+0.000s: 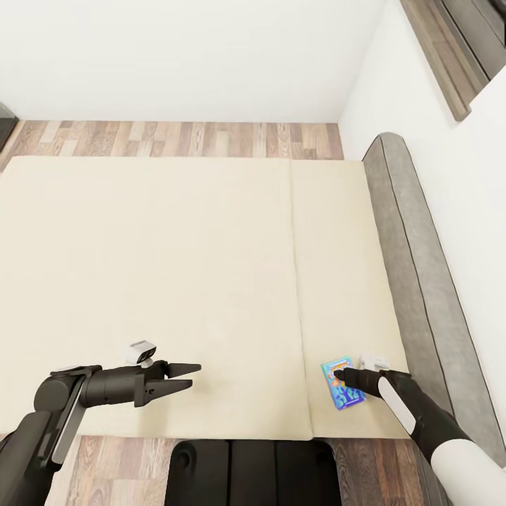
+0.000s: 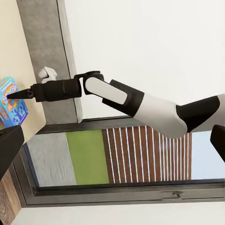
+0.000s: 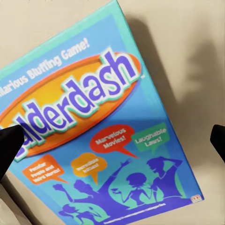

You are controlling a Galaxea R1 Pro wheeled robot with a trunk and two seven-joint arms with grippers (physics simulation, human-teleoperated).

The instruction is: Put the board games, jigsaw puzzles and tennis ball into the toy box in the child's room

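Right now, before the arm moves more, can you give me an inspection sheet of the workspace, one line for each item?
Surface: cream bed, flat, with a seam running down its right part.
Job's things: one blue board game lies flat near the bed's near right corner; its lid reads "...derdash" in the right wrist view.
Clutter: nothing seen.
Grippers: right gripper is over the board game, fingers spread to either side of the box in the wrist view, not closed on it; left gripper is open above the bed, holding nothing.
Cables: nothing seen.
Surroundings: grey headboard along the bed's right side, wood floor, white wall, window.
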